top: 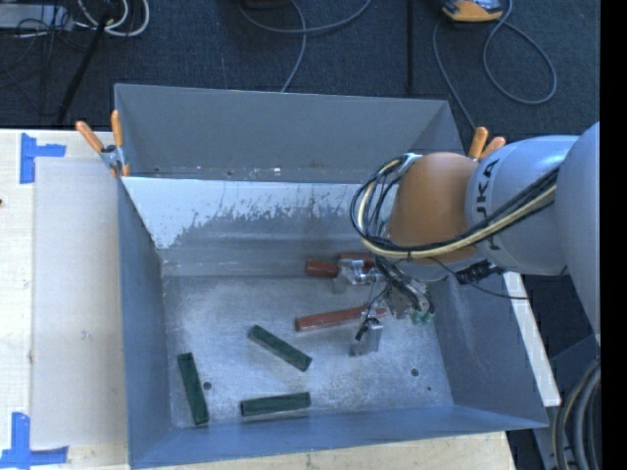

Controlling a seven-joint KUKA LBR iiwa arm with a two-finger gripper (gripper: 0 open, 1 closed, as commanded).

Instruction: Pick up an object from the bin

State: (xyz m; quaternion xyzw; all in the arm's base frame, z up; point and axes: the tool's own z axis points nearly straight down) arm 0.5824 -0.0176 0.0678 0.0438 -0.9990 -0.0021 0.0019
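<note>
Perhaps our pincer (368, 333), spread or not we cannot tell, knocks the lower brown bar (331, 318) away, sitting at its end.

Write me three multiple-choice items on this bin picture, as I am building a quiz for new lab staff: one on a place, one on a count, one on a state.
1. Where in the bin is the gripper?
A. At the left wall.
B. By the right end of the lower reddish-brown bar.
C. Over the front left corner.

2. How many dark green bars lie in the bin?
A. One.
B. Three.
C. Five.

3. How do the dark green bars lie?
A. Stacked in a pile.
B. Standing on end.
C. Flat and apart from one another.

Answers: 1 B, the gripper sits in the right half of the floor, at that bar's right end. 2 B, one lies at the left, one in the middle and one at the front. 3 C, grey floor shows between all three.
</note>
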